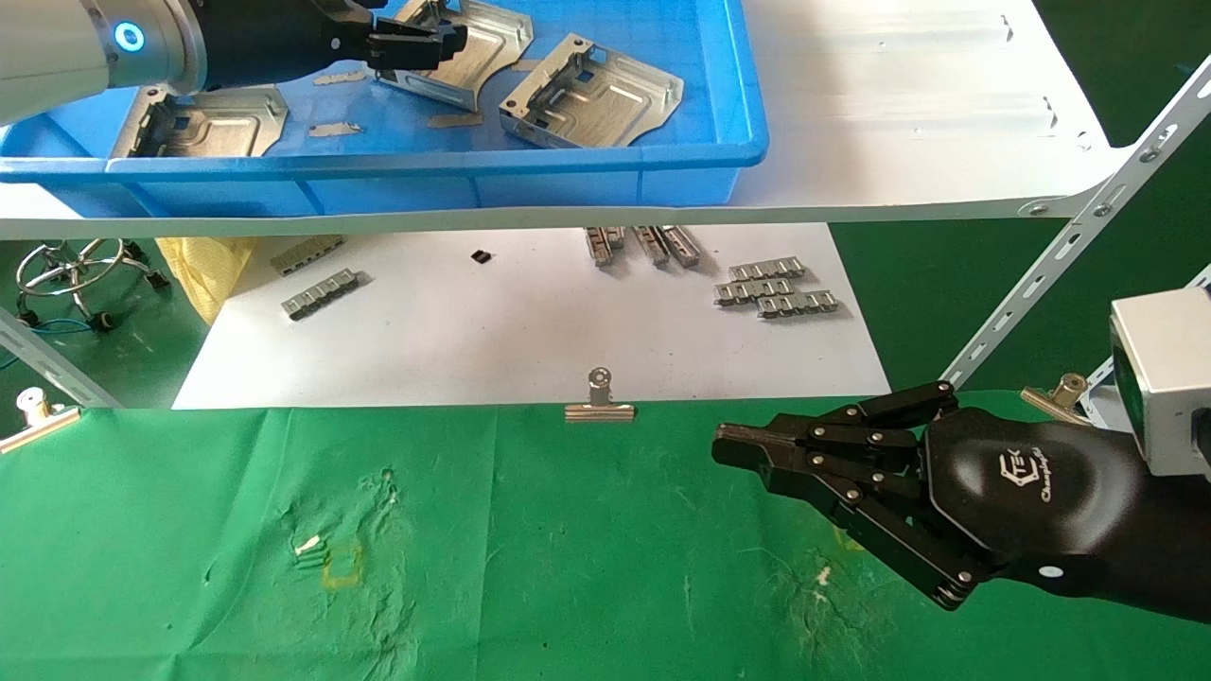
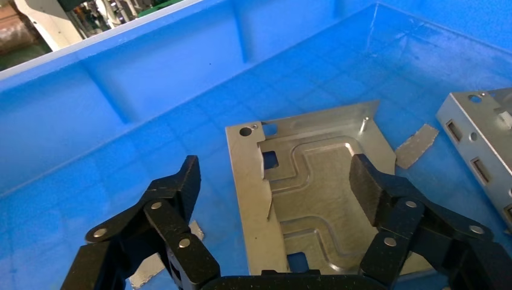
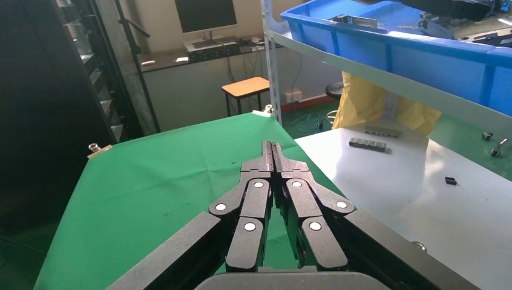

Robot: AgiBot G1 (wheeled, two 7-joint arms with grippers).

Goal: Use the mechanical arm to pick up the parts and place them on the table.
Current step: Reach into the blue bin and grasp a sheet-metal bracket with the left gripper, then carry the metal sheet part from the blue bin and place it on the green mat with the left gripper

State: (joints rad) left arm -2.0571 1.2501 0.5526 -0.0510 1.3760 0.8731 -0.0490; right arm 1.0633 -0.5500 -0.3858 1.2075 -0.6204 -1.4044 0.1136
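The left gripper (image 2: 275,181) is spread wide inside the blue tray (image 1: 605,165), right over a silver part (image 2: 314,187) with embossed grooves and square cut-outs lying flat. The right gripper (image 1: 733,445) hovers above the green table (image 1: 530,567), fingers pressed together.

3 bracket plates (image 1: 591,95) in 1 blue tray (image 1: 378,165), 3 binder clips (image 1: 599,402).
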